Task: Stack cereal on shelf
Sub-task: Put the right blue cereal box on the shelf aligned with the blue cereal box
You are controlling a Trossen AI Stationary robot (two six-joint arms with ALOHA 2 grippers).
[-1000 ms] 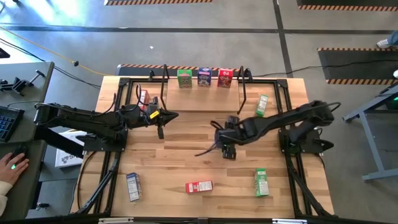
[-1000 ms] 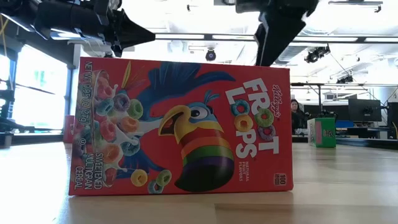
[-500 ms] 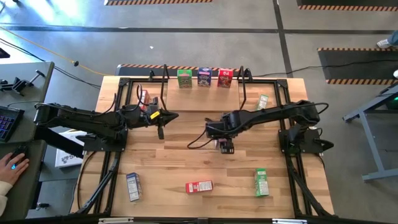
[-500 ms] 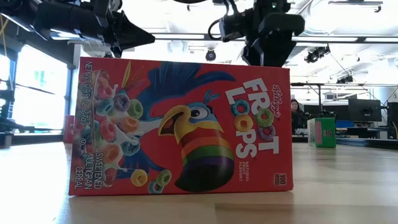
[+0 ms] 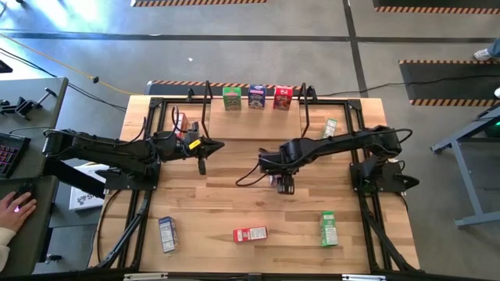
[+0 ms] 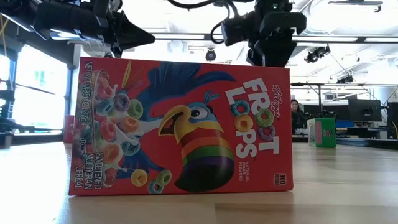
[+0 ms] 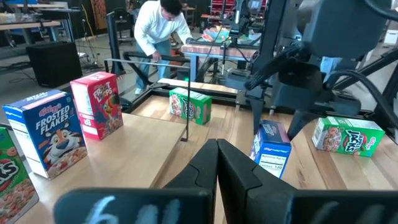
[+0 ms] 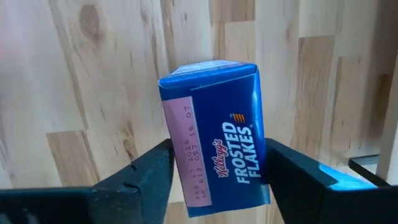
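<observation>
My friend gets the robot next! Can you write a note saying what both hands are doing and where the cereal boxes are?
Right hand: over mid-table, fingers against both sides of a blue Frosted Flakes box.
Left hand: shut, empty, waiting at the table's left.
Done: three boxes stand on the shelf: green, blue, red.
Left: the blue box in hand; loose boxes along the near edge, blue, red, green; one green box near the right arm.

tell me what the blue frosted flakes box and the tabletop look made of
Blue Frosted Flakes box, between the right pincer fingers: looks like thin printed cardboard, folded edges, slight sheen. Tabletop: pale wood planks with visible grain and a knot, probably a smooth butcher-block finish.
</observation>
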